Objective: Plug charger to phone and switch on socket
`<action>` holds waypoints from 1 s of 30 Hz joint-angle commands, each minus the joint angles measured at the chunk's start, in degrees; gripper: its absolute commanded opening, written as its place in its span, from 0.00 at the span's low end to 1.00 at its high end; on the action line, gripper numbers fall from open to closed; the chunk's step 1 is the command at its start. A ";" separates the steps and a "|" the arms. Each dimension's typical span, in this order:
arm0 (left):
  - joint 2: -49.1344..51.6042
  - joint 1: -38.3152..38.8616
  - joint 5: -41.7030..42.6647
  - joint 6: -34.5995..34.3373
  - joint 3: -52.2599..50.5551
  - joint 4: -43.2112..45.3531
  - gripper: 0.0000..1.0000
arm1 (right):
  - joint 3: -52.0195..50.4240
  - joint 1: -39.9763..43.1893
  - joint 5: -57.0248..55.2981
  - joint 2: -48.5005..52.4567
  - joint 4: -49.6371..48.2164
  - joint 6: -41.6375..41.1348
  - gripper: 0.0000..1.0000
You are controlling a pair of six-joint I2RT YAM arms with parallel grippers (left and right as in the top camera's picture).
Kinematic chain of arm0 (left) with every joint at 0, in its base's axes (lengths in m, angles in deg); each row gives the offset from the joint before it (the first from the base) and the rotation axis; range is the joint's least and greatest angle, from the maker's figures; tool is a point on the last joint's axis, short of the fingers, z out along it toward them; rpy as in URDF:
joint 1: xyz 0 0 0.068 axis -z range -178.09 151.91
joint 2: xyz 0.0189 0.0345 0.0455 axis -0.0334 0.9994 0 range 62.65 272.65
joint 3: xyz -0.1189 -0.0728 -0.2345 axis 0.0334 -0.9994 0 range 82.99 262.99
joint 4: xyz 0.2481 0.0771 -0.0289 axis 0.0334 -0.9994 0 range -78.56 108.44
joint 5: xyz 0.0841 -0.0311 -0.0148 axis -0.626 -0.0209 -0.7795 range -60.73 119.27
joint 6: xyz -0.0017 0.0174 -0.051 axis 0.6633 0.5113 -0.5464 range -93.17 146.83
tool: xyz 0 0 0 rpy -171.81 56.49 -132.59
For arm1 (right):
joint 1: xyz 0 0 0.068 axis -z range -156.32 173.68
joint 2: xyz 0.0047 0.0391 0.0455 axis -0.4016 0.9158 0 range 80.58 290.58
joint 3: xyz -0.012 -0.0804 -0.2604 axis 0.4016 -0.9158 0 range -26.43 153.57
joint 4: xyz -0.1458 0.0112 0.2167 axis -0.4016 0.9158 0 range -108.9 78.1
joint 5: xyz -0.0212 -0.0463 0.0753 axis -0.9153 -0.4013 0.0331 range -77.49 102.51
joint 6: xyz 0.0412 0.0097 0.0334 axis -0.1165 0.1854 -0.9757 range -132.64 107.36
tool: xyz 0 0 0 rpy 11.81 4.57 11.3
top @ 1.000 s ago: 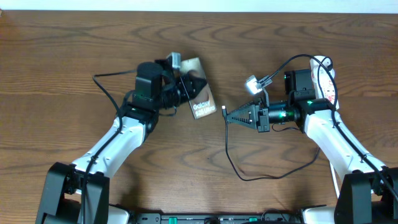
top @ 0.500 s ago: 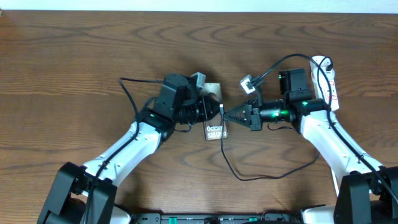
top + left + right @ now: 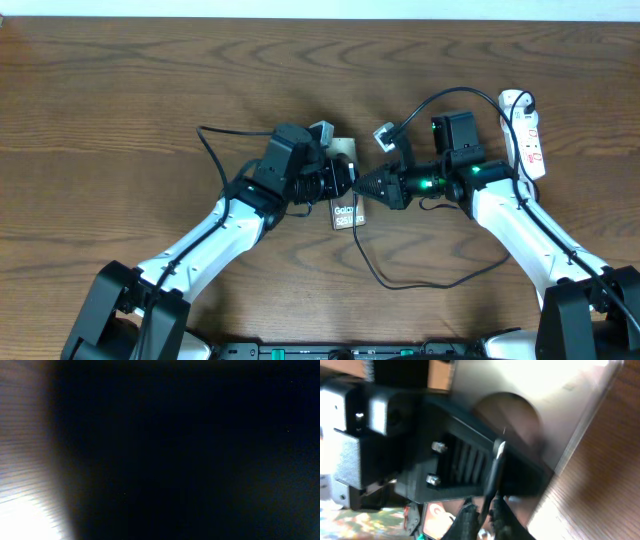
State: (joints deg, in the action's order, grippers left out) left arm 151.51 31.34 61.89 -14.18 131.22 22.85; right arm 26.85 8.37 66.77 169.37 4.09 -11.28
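In the overhead view my left gripper [image 3: 344, 182] is shut on the phone [image 3: 346, 213], holding it tilted at the table's middle with its "Galaxy" lettering showing below the fingers. My right gripper [image 3: 364, 184] is shut on the charger [image 3: 400, 285] just behind its tip and points left, almost touching the phone. In the right wrist view the fingers [image 3: 481, 519] pinch the black cable, and the connector tip [image 3: 499, 450] lies against the left gripper's black body, in front of the glossy phone [image 3: 540, 395]. The left wrist view is almost all dark. The socket [image 3: 528, 135] lies at the far right.
The charger cable runs in a loose loop over the wooden table [image 3: 150, 80] in front of the right arm. A thin black wire [image 3: 215, 140] arcs behind the left arm. The socket's black cord [image 3: 515, 97] curls at its far end.
My left gripper carried the phone right and tipped it more upright. My right gripper moved only a little with the charger tip, and the two now almost meet.
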 commanded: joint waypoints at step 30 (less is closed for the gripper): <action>-0.87 0.11 -39.74 2.45 0.96 -17.92 0.07 | 19.06 -15.10 -53.51 17.79 17.31 -26.29 0.46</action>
State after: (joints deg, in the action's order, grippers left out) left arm 151.51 31.61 23.88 -12.11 131.24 4.88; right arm 45.60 -5.60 16.67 183.12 22.62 -34.86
